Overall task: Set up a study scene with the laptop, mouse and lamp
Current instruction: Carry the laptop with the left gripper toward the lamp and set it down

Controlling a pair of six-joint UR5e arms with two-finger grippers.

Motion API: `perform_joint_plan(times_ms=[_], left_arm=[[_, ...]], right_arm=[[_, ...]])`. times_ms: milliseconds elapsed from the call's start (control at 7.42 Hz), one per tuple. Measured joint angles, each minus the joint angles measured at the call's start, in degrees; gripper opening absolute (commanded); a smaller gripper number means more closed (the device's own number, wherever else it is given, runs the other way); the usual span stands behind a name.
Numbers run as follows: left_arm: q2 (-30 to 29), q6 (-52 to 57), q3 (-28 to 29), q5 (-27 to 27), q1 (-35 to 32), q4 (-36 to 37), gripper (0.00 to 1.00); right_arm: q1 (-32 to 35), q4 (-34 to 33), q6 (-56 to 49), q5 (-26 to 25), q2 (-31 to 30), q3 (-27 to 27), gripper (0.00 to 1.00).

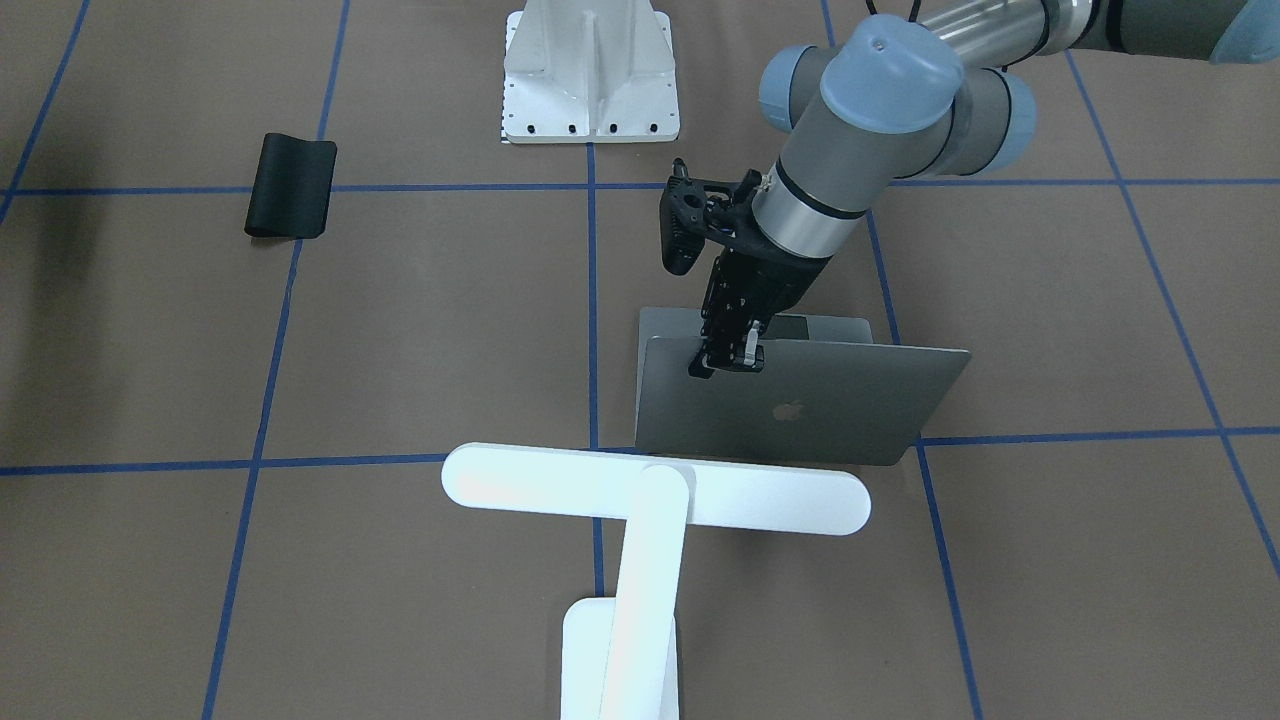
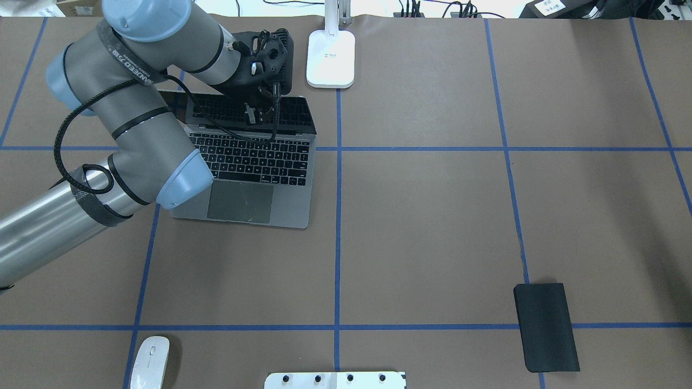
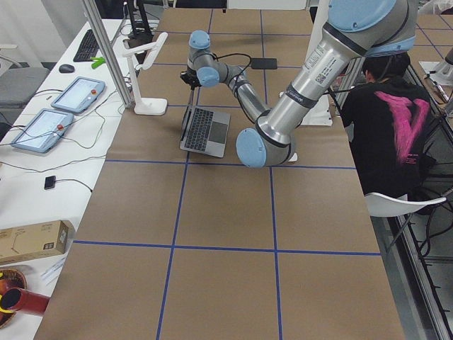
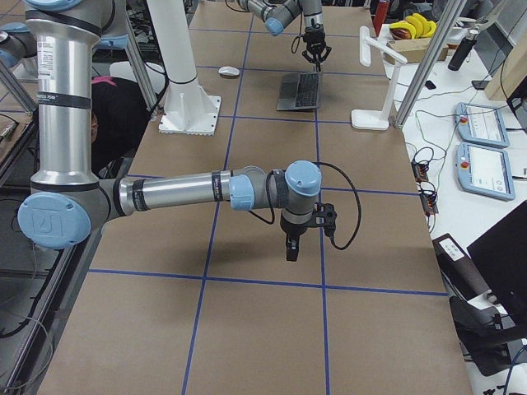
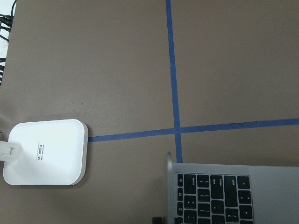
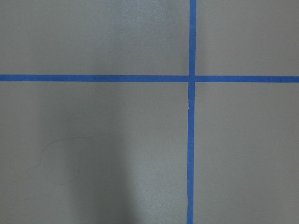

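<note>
The mouse (image 2: 150,362) lies at the counter's near edge on the robot's left, well apart from the black mouse pad (image 2: 546,327) toward the near right corner. The right claw (image 4: 291,247) hangs over bare mid-counter; it is wide open. Farther on, the left claw (image 1: 728,358) pinches the open laptop (image 2: 254,178) by its lid's top edge, apparently to set the screen angle. The lamp (image 1: 655,495) stands at the far edge, just beyond the laptop.

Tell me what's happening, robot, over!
Left gripper pinching laptop lid's top edge, lid up. Right gripper hovering over table, jaws wide open. Mouse untouched at near edge, lamp standing beyond laptop. Nothing blocking.
</note>
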Motion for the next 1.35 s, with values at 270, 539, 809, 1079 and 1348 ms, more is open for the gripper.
perform_joint_plan(times_ms=[270,539,809,1079,1348], left_arm=[[-1.03,-0.04,0.64,0.03,0.02,0.14,0.0],[-1.04,0.03,0.83,0.05,-0.04,0.12,0.02],[-1.09,0.04,0.88,0.96,-0.01,0.08,0.77],[-1.11,-0.91,0.52,2.38,0.02,0.04,0.81],[-1.11,-1.95,-0.16,2.63,0.03,0.06,0.92]], right_arm=[[-0.02,0.03,0.06,-0.08,0.01,-0.18,1.0],[-0.06,0.03,0.13,-0.12,0.06,-0.22,1.0],[-0.03,0.04,0.15,-0.17,0.12,-0.23,1.0],[-0.05,0.04,0.12,-0.24,0.15,-0.22,1.0],[-0.08,0.06,0.14,-0.27,0.23,-0.02,1.0]])
